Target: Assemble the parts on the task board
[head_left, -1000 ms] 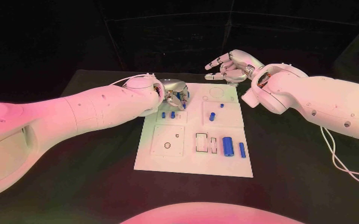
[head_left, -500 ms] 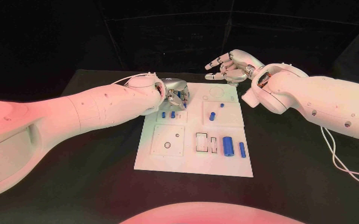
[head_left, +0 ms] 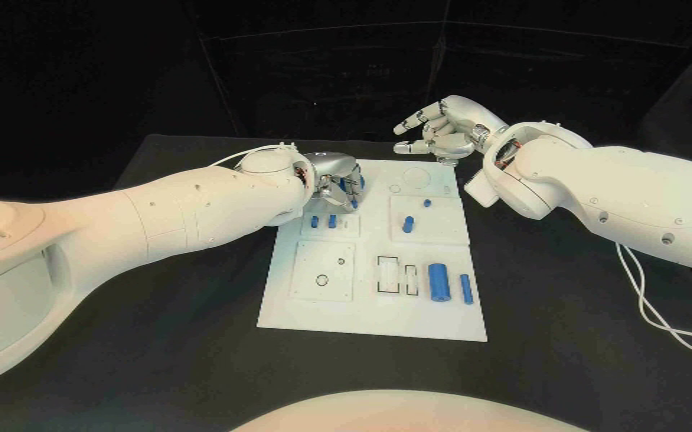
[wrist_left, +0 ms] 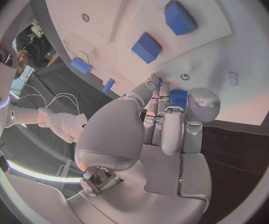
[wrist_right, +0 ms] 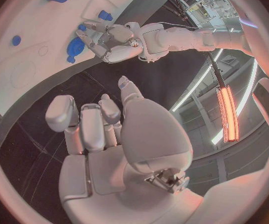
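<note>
Blue part (wrist_left: 177, 95) pinched in left hand (head_left: 335, 182) at task board's (head_left: 325, 317) 11 o'clock; right hand (head_left: 446, 127) empty, fingers spread, at 12.

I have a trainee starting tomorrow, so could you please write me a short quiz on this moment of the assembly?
1. True or false: the right robot hand holds a part.
2. The left robot hand is over which area of the task board? A) far left corner B) near right corner C) near left corner
3. Fill in: the left robot hand pinches a ____.

Key: 1 false; it holds nothing and its fingers are apart. 2 A. 3 small blue part.
</note>
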Motion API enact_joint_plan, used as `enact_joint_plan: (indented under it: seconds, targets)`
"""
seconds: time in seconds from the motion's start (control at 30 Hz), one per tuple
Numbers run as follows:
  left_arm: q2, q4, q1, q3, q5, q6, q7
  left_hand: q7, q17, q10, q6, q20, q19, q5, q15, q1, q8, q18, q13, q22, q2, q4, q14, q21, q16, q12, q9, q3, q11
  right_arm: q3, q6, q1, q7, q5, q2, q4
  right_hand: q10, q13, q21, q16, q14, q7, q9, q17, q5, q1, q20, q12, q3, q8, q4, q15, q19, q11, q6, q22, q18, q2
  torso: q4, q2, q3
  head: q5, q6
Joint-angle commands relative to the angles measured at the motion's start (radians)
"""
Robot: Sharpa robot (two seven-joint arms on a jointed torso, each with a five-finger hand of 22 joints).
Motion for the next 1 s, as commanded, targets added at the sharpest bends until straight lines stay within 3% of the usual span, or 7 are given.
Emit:
enact_joint_plan:
  seconds: [0.03, 0.27, 0.43, 0.63, 1.0]
  targets:
    - [-0.011, 0.013, -0.002, 0.014, 0.013, -0.043, 0.019, -0.003, 0.001, 0.01, 0.009, -0.006, 0.005, -0.003, -0.002, -0.009, -0.003, -0.015, 0.004, 0.004, 0.0, -0.002, 0.026, 0.006, 0.005, -0.004, -0.002, 0.009, 0.0, 0.001, 0.004, 0.002, 0.009, 0.002, -0.001, 0.002, -0.004, 0.001, -0.005, -0.005, 0.017, 0.001, 0.0, 0.002, 0.006, 0.006, -0.002, 0.004, -0.006, 0.003, 0.001, -0.008, -0.002, 0.002, -0.002, 0.0, 0.018, 0.004, 0.0, 0.0, 0.0002, 0.002, 0.002]
    - [-0.03, 0.045, -0.002, 0.065, 0.023, -0.037, 0.012, 0.0, -0.002, 0.013, 0.01, -0.005, 0.006, -0.003, 0.0, -0.022, -0.013, -0.015, 0.003, 0.005, -0.01, -0.004, 0.026, 0.006, 0.005, -0.02, -0.006, 0.022, 0.003, 0.001, 0.003, 0.002, 0.01, 0.002, -0.002, 0.002, -0.004, 0.001, -0.005, -0.005, 0.017, 0.001, 0.0, 0.002, 0.006, 0.006, -0.002, 0.004, -0.006, 0.003, 0.001, -0.008, -0.002, 0.002, -0.002, 0.0, 0.018, 0.004, 0.0011, -0.001, 0.0004, 0.002, 0.005]
    - [-0.045, 0.064, -0.002, 0.087, 0.025, -0.024, 0.004, 0.002, -0.003, 0.013, 0.01, -0.004, 0.006, -0.003, 0.001, -0.025, -0.016, -0.015, 0.003, 0.006, -0.013, -0.005, 0.026, 0.007, 0.005, -0.026, -0.008, 0.026, 0.004, 0.001, 0.003, 0.002, 0.008, 0.002, -0.003, 0.0, -0.004, 0.001, -0.005, -0.005, 0.017, 0.001, 0.0, 0.002, 0.006, 0.006, -0.002, 0.004, -0.006, 0.003, 0.001, -0.008, -0.002, 0.002, -0.002, 0.0, 0.018, 0.004, 0.0037, -0.002, 0.0, 0.007, 0.006]
    - [-0.071, 0.076, -0.001, 0.094, 0.026, 0.009, -0.015, 0.002, -0.004, 0.015, 0.011, -0.004, 0.006, -0.003, 0.001, -0.028, -0.018, -0.015, 0.003, 0.006, -0.015, -0.005, 0.026, 0.006, 0.005, -0.028, -0.008, 0.028, 0.004, 0.001, 0.005, 0.002, 0.005, 0.002, -0.003, -0.002, -0.004, 0.001, -0.005, -0.005, 0.017, 0.001, 0.0, 0.002, 0.006, 0.006, -0.002, 0.004, -0.006, 0.003, 0.001, -0.008, -0.002, 0.002, -0.002, 0.0, 0.018, 0.004, 0.0031, -0.001, 0.0001, 0.008, 0.007]
    - [-0.136, 0.101, -0.001, 0.095, 0.026, 0.05, -0.039, 0.002, -0.008, 0.02, 0.014, -0.003, 0.005, -0.003, 0.001, -0.036, -0.022, -0.015, 0.004, 0.006, -0.022, -0.005, 0.025, 0.006, 0.004, -0.035, -0.01, 0.032, 0.004, 0.001, 0.004, 0.002, 0.004, 0.002, -0.006, -0.004, -0.004, 0.001, -0.005, -0.005, 0.017, 0.001, 0.0, 0.002, 0.006, 0.006, -0.002, 0.004, -0.006, 0.003, 0.001, -0.008, -0.002, 0.002, -0.002, 0.0, 0.018, 0.004, 0.0033, 0.0, -0.0006, 0.009, 0.006]
